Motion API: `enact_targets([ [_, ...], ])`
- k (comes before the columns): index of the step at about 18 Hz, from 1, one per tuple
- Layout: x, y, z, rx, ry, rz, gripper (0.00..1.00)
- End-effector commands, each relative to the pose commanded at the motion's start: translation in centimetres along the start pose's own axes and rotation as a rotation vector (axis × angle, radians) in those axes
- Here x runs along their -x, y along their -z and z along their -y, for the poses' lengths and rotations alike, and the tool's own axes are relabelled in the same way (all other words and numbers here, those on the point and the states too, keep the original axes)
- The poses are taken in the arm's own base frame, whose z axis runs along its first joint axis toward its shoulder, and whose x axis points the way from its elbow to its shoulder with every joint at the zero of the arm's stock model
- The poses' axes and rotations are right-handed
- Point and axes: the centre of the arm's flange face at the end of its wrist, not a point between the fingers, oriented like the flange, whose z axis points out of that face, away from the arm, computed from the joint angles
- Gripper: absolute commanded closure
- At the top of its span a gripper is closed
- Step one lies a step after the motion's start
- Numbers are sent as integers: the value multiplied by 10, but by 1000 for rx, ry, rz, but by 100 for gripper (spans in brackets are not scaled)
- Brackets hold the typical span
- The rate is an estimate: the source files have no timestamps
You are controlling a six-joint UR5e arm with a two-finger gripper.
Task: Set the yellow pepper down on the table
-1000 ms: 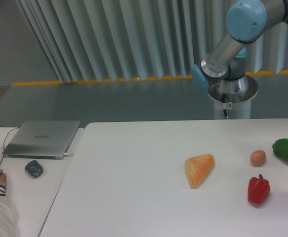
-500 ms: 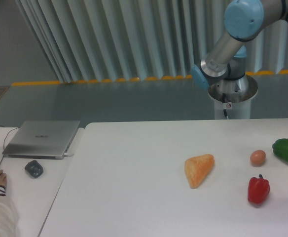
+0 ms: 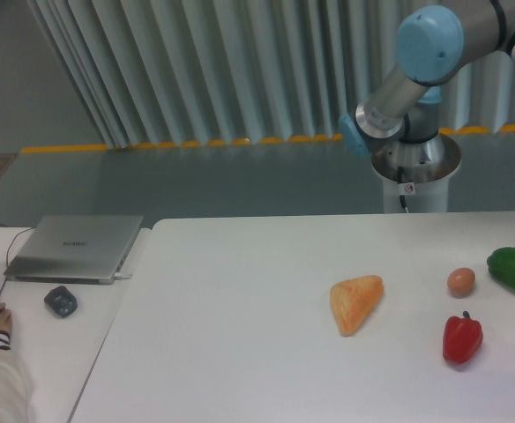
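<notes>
The large plain white table (image 3: pixel 240 352) with rounded corners fills the lower frame. Behind its far right edge stands the silver-and-blue robot arm (image 3: pixel 407 79), whose upper links run out of the frame at top right, so the end effector is out of view and whether it is open or closed cannot be told. The yellow pepper is not in view either, so its place relative to the end effector cannot be told. Compared with a second ago, the arm's blue elbow joint sits slightly lower and further left; the items on the table have not moved.

Toward the right edge lie an orange wedge-shaped bread-like piece (image 3: pixel 356 303), a green bell pepper (image 3: pixel 514 268), a red bell pepper (image 3: pixel 462 338) and a small brown egg (image 3: pixel 460 281). The table's left half is bare white surface.
</notes>
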Motion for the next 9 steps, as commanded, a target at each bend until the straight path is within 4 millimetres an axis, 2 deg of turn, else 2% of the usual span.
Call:
enact_targets([
  [2,-4,0,-6,14,-58,-14,0],
  [4,-7,-3,-3,8,-139,-23,0],
  [6,-9,4,-4,13,-145,-17,0],
  [9,-18,-2,-14,31,-145,-8,0],
])
